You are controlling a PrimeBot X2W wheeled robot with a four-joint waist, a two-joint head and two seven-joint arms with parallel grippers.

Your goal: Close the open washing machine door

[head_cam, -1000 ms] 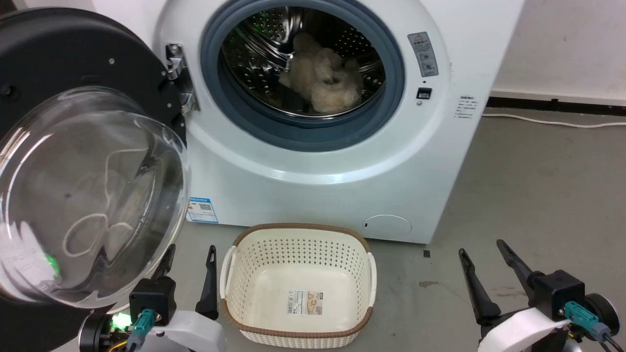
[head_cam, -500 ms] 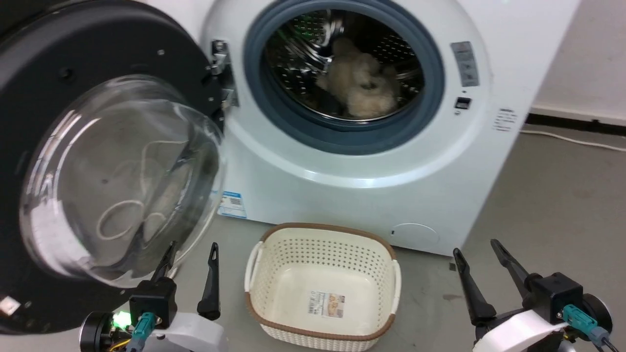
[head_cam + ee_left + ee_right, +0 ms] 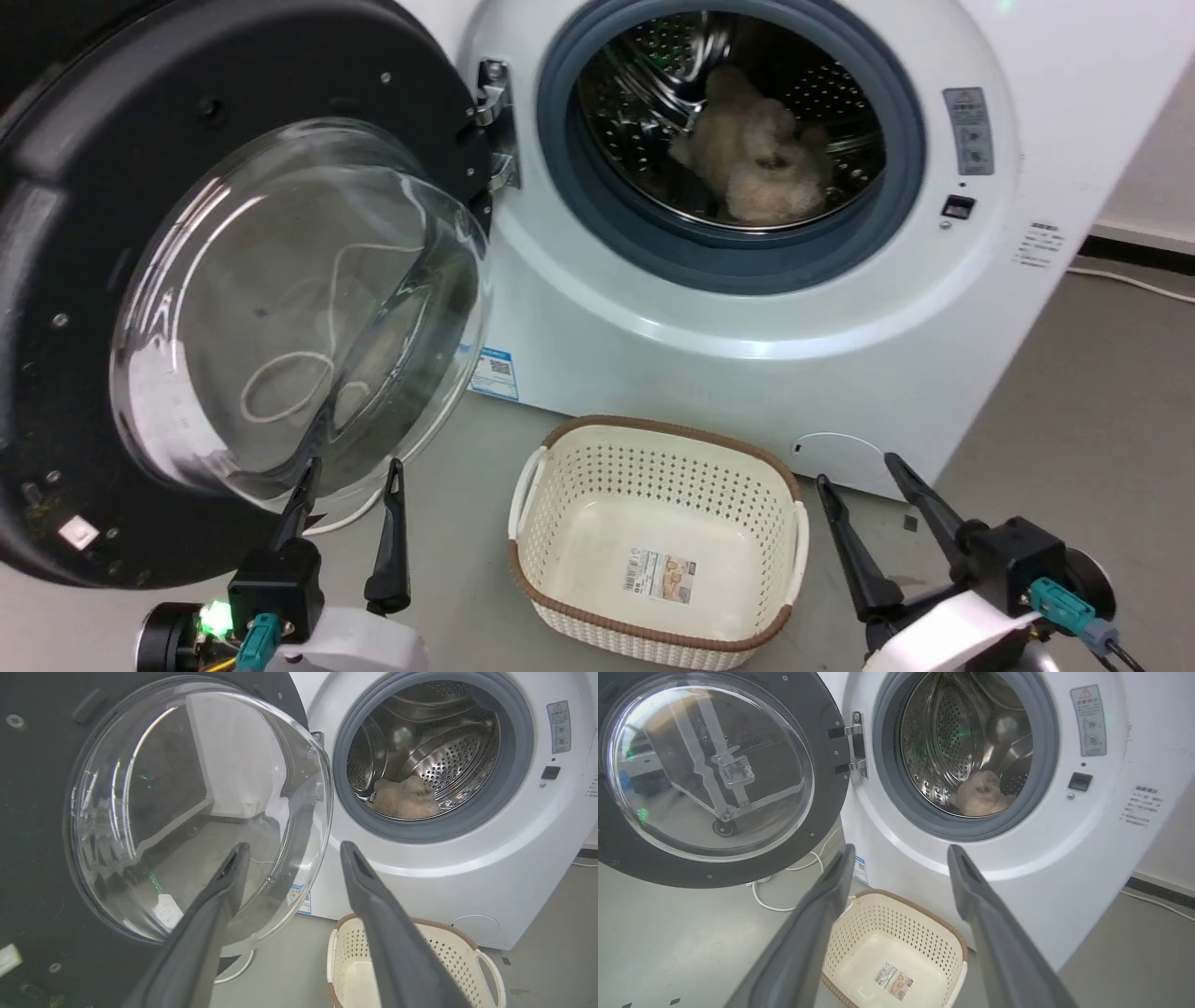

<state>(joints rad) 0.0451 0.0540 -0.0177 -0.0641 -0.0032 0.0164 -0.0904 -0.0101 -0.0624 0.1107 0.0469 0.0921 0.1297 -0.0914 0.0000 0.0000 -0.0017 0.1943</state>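
Clearly open washing machine door (image 3: 233, 280), glossy black rim (image 3: 65, 215), bulging glass bowl (image 3: 308, 308)

Floor (image 3: 1074, 392): grey, smooth. Wall (image 3: 1165, 173): white, black baseboard (image 3: 1139, 254) along its foot. White cable (image 3: 1134, 283) lies on floor just beside baseboard.

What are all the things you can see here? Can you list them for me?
washing machine: 1, white, behind the basket
washing machine door: 1, black rim and clear glass, swung open on the left
fluffy thing: 1, beige, inside the drum
basket: 1, cream with a brown rim, on the floor
label: 1, blue, low on the machine
cable: 1, white, on the floor at right
left gripper: 1, dark, open, below the door
right gripper: 1, dark, open, right of the basket
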